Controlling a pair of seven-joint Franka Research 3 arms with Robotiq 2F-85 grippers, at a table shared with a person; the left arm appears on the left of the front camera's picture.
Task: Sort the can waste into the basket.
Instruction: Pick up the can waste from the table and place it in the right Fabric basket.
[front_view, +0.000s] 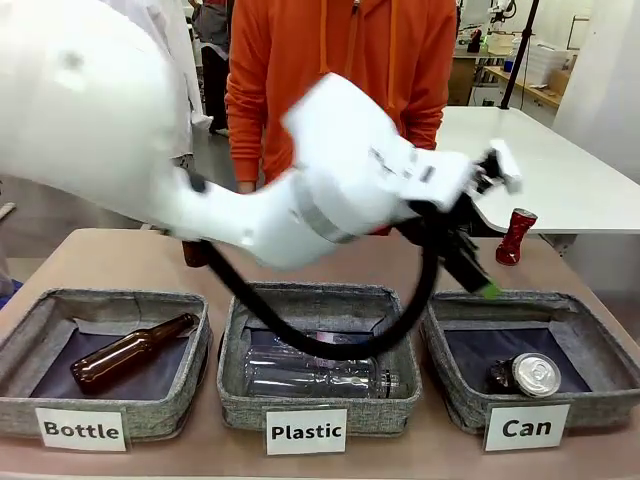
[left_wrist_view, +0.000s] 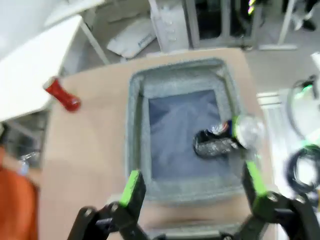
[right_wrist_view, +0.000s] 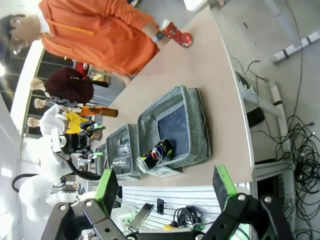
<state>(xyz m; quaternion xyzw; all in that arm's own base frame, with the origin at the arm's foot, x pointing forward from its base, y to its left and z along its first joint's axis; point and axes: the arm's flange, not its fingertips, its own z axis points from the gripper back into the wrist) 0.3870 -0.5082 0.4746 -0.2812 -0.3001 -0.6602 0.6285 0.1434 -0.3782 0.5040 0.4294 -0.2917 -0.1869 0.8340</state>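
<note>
The left gripper (left_wrist_view: 192, 180) hangs spread and empty above the rim of the basket (left_wrist_view: 134, 125) labelled "Can" at the table's near right corner, where the black can (left_wrist_view: 216, 143) lies on its side by the near wall. The right gripper (right_wrist_view: 165, 184) is likewise spread, holding nothing. The red crushed can (front_view: 516, 237) stands near the table's far right edge.

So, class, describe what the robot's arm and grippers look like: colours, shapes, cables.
The left arm is white, rounded and bulky, with a black cable looping under it. The left gripper and right gripper are black, two-fingered, with bright green pads.
</note>
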